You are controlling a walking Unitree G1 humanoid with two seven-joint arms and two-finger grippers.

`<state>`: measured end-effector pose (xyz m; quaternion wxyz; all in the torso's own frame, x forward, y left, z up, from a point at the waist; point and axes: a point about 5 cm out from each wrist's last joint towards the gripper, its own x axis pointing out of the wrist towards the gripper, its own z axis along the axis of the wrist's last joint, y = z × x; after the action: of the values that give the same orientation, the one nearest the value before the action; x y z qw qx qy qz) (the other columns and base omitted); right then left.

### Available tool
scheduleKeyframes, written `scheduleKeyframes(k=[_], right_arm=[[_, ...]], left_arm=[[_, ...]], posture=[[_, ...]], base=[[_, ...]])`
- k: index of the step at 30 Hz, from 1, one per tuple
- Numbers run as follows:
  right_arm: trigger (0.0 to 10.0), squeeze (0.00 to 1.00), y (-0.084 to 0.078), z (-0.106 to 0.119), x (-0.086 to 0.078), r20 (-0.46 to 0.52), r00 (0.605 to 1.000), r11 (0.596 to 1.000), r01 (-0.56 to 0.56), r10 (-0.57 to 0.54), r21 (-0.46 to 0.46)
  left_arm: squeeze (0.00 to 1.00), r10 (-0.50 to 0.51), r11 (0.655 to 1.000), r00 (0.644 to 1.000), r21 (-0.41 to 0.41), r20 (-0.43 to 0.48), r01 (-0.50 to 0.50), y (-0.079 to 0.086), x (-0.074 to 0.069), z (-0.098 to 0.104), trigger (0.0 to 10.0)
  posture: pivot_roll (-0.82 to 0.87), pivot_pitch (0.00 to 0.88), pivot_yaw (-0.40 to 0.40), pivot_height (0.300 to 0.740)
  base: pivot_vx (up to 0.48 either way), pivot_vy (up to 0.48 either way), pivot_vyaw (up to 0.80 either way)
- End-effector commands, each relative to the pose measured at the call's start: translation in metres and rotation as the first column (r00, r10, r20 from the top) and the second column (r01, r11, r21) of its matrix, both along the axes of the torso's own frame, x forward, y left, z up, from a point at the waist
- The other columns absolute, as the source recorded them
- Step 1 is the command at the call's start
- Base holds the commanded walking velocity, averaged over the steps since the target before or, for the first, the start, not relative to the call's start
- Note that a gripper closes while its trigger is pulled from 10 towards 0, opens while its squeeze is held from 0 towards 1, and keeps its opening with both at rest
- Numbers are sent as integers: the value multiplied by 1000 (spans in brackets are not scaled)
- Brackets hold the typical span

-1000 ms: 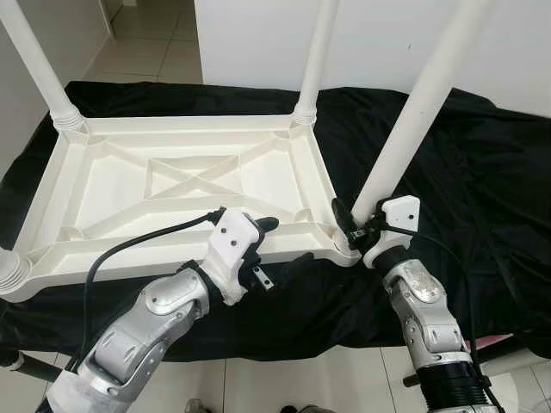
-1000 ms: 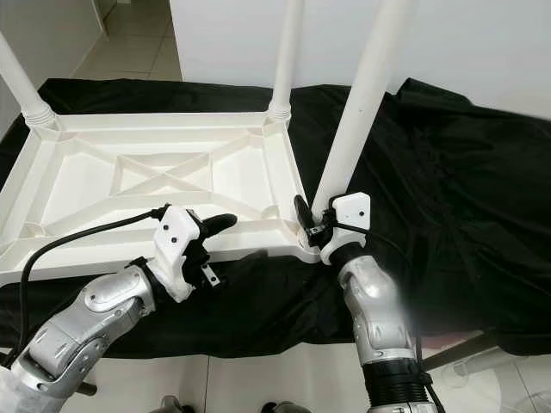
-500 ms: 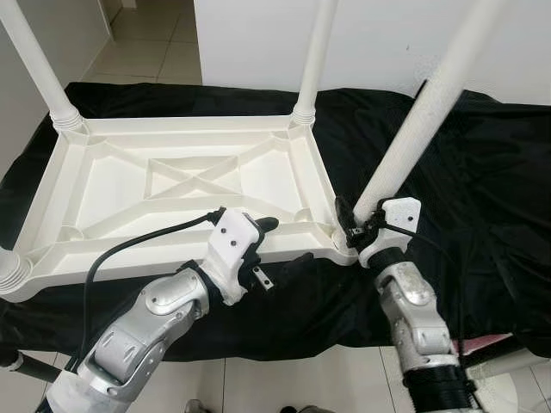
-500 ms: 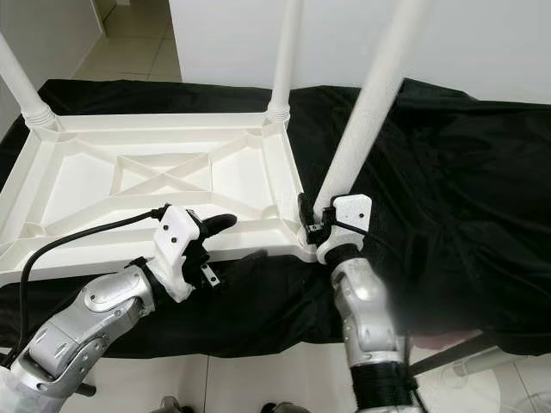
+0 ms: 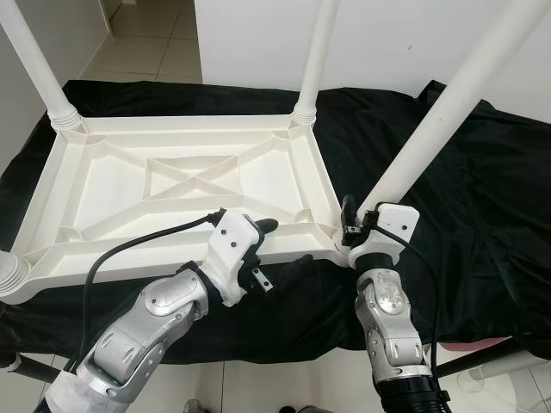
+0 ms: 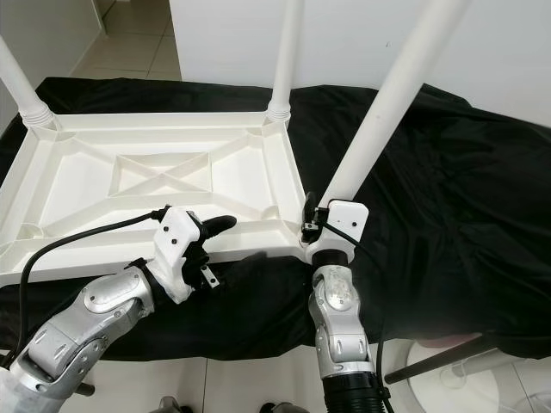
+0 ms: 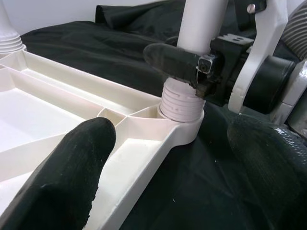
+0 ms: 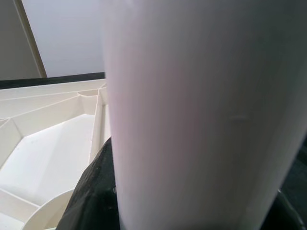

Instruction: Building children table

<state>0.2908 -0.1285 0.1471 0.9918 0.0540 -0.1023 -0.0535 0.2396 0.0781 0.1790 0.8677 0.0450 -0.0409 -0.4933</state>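
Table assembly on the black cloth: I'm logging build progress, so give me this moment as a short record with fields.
tabletop: white, upside down on black cloth
legs seated: far left, far right, near left
fourth leg: tilted, threaded base at near right corner socket
right gripper: shut on fourth leg near its base
left gripper: open, at the tabletop's near rim

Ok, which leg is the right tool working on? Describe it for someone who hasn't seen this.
Find the white tabletop lying upside down on the black cloth. Go to its near corner on the robot's right, where the right tool clamps a white leg at its base. Unlike the other legs, it leans.
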Motion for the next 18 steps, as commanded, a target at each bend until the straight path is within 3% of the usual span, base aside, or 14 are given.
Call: scheduleKeyframes(k=[1,7,13,18], right_arm=[[10000,0,-1,-38,-6,-197,980,999,40,-34,22],[10000,0,3,-34,-4,-195,981,999,29,-23,26],[10000,0,0,-13,2,-114,993,999,28,-30,-17],[10000,0,-5,4,5,-63,997,999,48,-48,1]], left_arm=[[0,-143,989,990,26,-5,143,-5,-10,-2,10000],[0,-147,989,989,31,-6,147,-5,-11,-2,10000],[0,-166,984,986,60,-19,167,-2,-14,-6,10000],[0,-169,981,986,98,-12,170,4,-13,-8,10000]], posture=[[-1,112,-48,740],[3,104,-53,740],[7,97,-55,740],[10,93,-61,740]], base=[[0,0,0],[0,0,0],[0,0,0],[0,0,0]])
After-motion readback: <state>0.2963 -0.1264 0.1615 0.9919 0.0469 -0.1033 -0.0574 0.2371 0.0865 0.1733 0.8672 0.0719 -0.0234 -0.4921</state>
